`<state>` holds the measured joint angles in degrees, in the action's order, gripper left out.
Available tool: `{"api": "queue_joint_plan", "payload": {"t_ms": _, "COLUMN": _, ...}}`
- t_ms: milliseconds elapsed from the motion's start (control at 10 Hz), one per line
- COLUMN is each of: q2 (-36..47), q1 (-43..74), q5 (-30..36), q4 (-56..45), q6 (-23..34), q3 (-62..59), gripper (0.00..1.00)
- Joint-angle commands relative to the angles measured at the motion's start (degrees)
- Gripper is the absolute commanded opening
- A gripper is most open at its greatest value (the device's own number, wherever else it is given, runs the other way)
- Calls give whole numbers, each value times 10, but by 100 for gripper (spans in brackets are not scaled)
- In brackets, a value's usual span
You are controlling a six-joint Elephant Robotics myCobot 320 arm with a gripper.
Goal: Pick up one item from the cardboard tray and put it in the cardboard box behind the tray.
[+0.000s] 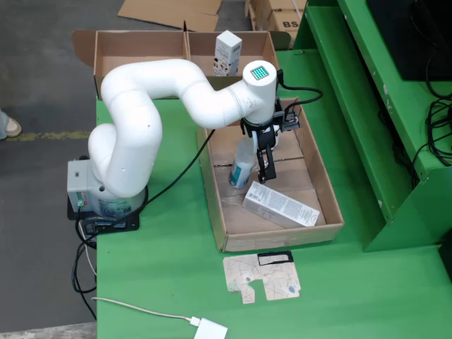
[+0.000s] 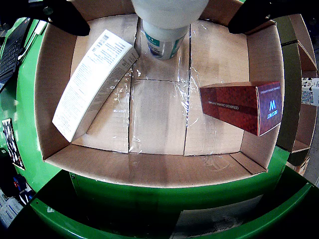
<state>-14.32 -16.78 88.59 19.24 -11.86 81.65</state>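
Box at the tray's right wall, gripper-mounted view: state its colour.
Dark red box with white lettering, clearest in the view riding on the end effector.

Fixed view from above: high, far, whole worktop [image 1: 176,275]. View riding on tool: close, facing down. Shared: cardboard tray [image 1: 328,201] [image 2: 149,169].

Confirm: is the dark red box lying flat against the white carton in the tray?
No. In the gripper-mounted view the dark red box sits at the tray's right side, apart from the white carton on the left.

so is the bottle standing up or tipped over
Upright. The bottle stands on the tray floor between the gripper fingers; the white box nearby lies flat.
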Motion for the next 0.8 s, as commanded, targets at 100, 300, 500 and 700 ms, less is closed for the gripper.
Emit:
{"api": "queue_joint_plan", "payload": {"t_ms": 100, "q2": 10, "q1": 4, "q5": 2, "q4": 6, "q6": 4, "q3": -13, "gripper": 100}}
{"api": "queue_joint_plan", "payload": {"t_ms": 300, "q2": 10, "q1": 4, "q5": 2, "q4": 6, "q6": 4, "q3": -13, "gripper": 100}}
{"api": "queue_joint_plan", "payload": {"t_ms": 500, "q2": 10, "q1": 4, "q5": 2, "q4": 6, "q6": 4, "q3": -13, "gripper": 80}}
{"api": "queue_joint_plan", "payload": {"t_ms": 700, "q2": 10, "q1": 4, "q5": 2, "q4": 6, "q6": 4, "q3": -13, "gripper": 60}}
